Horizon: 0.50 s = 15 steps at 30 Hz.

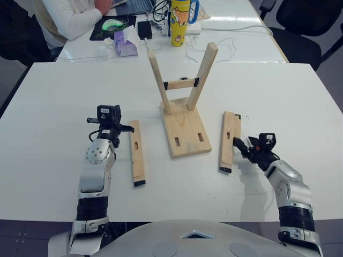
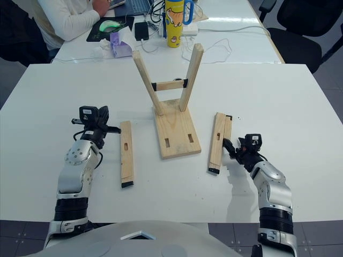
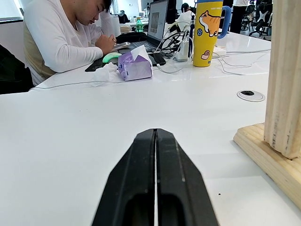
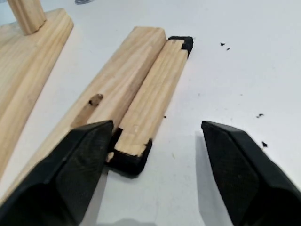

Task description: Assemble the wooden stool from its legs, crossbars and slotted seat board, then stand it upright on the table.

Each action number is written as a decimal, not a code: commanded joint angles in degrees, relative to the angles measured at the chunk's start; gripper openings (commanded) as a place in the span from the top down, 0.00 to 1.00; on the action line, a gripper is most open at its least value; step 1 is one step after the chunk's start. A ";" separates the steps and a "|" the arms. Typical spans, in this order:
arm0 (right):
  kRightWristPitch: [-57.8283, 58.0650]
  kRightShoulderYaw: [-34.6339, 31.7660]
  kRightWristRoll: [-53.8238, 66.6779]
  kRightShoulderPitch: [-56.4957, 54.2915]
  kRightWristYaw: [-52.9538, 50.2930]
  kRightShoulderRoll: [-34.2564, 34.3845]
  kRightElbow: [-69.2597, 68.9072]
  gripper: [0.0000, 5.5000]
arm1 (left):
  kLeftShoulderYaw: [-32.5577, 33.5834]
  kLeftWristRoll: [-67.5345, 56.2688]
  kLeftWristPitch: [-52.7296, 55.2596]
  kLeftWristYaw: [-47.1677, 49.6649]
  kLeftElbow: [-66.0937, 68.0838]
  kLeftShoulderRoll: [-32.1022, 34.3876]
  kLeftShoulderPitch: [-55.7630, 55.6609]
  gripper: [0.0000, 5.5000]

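Upright leg (image 3: 283, 70) beyond the left hand (image 3: 155, 134) cut off at the view's edge, seat board (image 3: 263, 155) likewise cropped, near end of the loose leg (image 4: 120, 75) hidden behind a right hand (image 4: 157, 129) finger (image 4: 80, 155)

On the table (image 1: 53, 107), the seat board (image 1: 187, 136) lies between the left leg (image 1: 137, 152) and the right leg (image 1: 229, 140).

Office: laptop (image 1: 136, 5), mouse (image 1: 112, 24), black swivel chair (image 1: 308, 24).
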 commanded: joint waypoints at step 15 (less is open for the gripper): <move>16.00 1.55 -1.22 1.60 -14.08 1.88 -21.83 0.37 | 0.19 -0.22 0.77 0.08 -1.34 0.19 0.09 1.00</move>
